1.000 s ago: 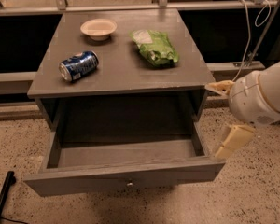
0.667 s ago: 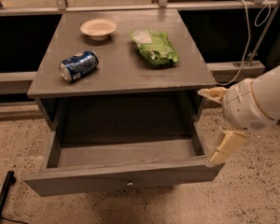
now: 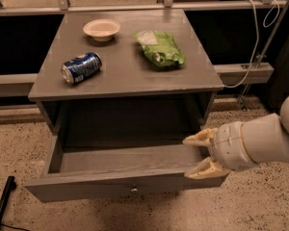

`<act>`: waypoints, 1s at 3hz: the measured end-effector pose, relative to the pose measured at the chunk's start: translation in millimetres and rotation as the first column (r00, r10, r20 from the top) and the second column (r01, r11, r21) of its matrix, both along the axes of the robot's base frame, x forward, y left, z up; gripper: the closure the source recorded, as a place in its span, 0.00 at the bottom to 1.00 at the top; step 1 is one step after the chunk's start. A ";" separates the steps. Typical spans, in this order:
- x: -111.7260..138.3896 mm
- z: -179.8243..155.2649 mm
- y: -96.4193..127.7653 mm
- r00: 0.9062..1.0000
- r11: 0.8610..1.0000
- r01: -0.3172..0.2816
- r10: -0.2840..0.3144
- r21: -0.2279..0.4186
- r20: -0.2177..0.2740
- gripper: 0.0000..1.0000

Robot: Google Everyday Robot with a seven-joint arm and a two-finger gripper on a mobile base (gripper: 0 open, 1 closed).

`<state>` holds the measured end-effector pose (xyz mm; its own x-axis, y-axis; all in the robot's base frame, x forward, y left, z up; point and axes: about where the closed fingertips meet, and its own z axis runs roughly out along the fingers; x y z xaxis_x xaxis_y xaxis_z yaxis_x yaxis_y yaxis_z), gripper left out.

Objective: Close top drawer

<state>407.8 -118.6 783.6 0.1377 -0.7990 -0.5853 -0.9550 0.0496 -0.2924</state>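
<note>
**Drawer open, gripper at its right front corner.** The drawer (image 3: 86,186) stands pulled far out of the cabinet (image 3: 130,78), its inside bare and its knob (image 3: 133,189) at the centre of the front. Your gripper (image 3: 201,154) sits at the drawer's right front corner, fingers apart, one over the inside and one by the front edge. Contact with the wood cannot be told. Judged so, nothing of the closing is done and you have the whole push inward left. On top lie a can (image 3: 81,67), a bowl (image 3: 101,29) and a bag (image 3: 160,47).
</note>
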 end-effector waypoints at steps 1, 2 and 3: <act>-15.5 -54.9 15.6 0.999 1.000 -0.024 0.024 0.005 -0.041 0.63; -31.8 -109.3 33.8 0.994 1.000 -0.025 0.024 -0.017 -0.105 0.87; -35.3 -152.4 43.7 0.987 1.000 0.016 -0.017 -0.008 -0.159 1.00</act>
<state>372.4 -74.8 631.2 0.0300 -0.8046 -0.5930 -0.9885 0.0641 -0.1371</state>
